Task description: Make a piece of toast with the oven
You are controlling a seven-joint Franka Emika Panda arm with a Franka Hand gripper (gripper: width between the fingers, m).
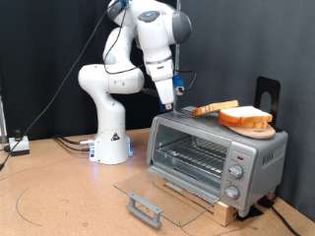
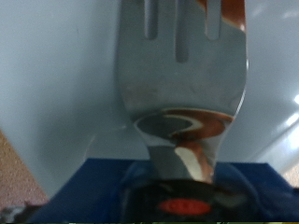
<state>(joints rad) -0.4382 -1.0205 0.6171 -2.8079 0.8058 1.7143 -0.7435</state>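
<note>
— Wrist view first: what fills it?

— A metal fork (image 2: 182,84), very close, its tines pointing away from me and its neck narrowing to a dark handle with a red mark. Orange and cream reflections show on the metal.

— Is your pincer clamped on it?

— I cannot tell. Blurred blue shapes flank the handle, but I see no fingertip clearly in either view.

— Where is your pincer (image 1: 167,96)?

— In the exterior view it hangs pointing down, just above the top corner of the oven (image 1: 187,126) nearest the arm's base.

— And the piece of toast (image 1: 215,107)?

— On the oven's roof, just beyond my pincer on the side away from the base. It sits tilted, the end farther from me raised. Whether the fork touches it, I cannot make out.

— Anything past it?

— A thicker pile of slices (image 1: 246,119), farther from me on the same roof, touching or overlapping the tilted slice.

— The oven door?

— The glass door (image 1: 162,192) lies folded fully down, below my pincer, its grey handle (image 1: 144,207) at the outer edge. The wire rack (image 1: 192,155) shows inside, with the knobs (image 1: 235,169) on the far panel.
</note>
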